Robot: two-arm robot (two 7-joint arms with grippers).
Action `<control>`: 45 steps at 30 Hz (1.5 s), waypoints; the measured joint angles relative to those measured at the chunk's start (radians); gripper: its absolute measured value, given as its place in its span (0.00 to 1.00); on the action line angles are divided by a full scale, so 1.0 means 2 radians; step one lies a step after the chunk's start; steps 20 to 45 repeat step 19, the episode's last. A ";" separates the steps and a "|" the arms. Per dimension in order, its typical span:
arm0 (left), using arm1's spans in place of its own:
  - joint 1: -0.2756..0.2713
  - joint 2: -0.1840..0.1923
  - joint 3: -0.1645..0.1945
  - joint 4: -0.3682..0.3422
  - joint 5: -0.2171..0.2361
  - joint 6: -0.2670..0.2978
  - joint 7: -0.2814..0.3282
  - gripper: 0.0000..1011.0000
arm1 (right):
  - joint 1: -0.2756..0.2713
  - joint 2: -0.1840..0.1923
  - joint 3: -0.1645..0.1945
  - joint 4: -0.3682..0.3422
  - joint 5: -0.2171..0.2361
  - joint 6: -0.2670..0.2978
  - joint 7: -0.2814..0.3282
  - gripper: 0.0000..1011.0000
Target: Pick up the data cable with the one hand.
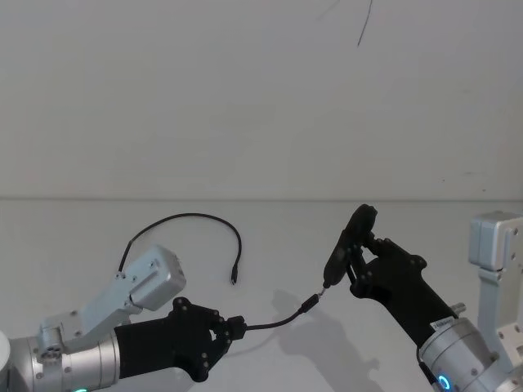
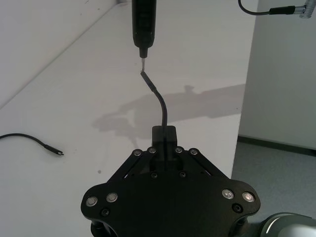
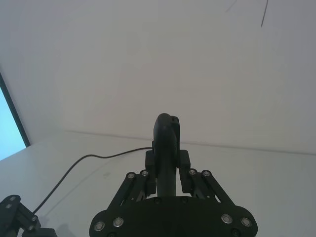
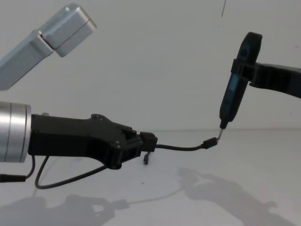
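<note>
My left gripper [image 1: 237, 327] [image 4: 149, 140], black and angular on a silver arm, is shut on the data cable [image 1: 274, 321] a little behind one plug. That plug [image 1: 309, 304] [image 2: 144, 76] [image 4: 210, 142] sticks out in the air, pointing at the right arm. The cable's remaining length [image 1: 184, 217] curves over the white table, and its other plug [image 1: 234, 280] lies flat. My right gripper [image 1: 362, 249] [image 3: 167, 160] is shut on a slim black tool [image 1: 345, 243] [image 4: 235, 89]. The tool's metal tip [image 2: 141, 60] meets the held plug.
The white table [image 1: 98, 229] ends at a white wall behind. In the left wrist view its edge [image 2: 236, 148] drops to a grey floor. A grey metal bracket [image 1: 494, 245] stands at the far right. Another cable with a connector [image 2: 276, 10] hangs beyond the table.
</note>
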 joint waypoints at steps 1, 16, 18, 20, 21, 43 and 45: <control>0.000 0.000 0.000 0.000 0.000 0.000 0.000 0.03 | 0.001 -0.001 0.000 0.001 -0.001 0.000 0.000 0.27; 0.000 0.000 0.000 0.000 0.000 0.000 0.000 0.03 | 0.004 -0.002 -0.001 0.007 -0.004 -0.002 0.006 0.27; 0.000 0.000 0.000 0.000 0.000 0.000 0.000 0.03 | 0.004 -0.002 -0.001 0.007 -0.004 -0.002 0.006 0.27; 0.000 0.000 0.000 0.000 0.000 0.000 0.000 0.03 | 0.004 -0.002 -0.001 0.007 -0.004 -0.002 0.006 0.27; 0.000 0.000 0.000 0.000 0.000 0.000 0.000 0.03 | 0.004 -0.002 -0.001 0.007 -0.004 -0.002 0.006 0.27; 0.000 0.000 0.000 0.000 0.000 0.000 0.000 0.03 | 0.004 -0.002 -0.001 0.007 -0.004 -0.002 0.006 0.27; 0.000 0.000 0.000 0.000 0.000 0.000 0.000 0.03 | 0.004 -0.002 -0.001 0.007 -0.004 -0.002 0.006 0.27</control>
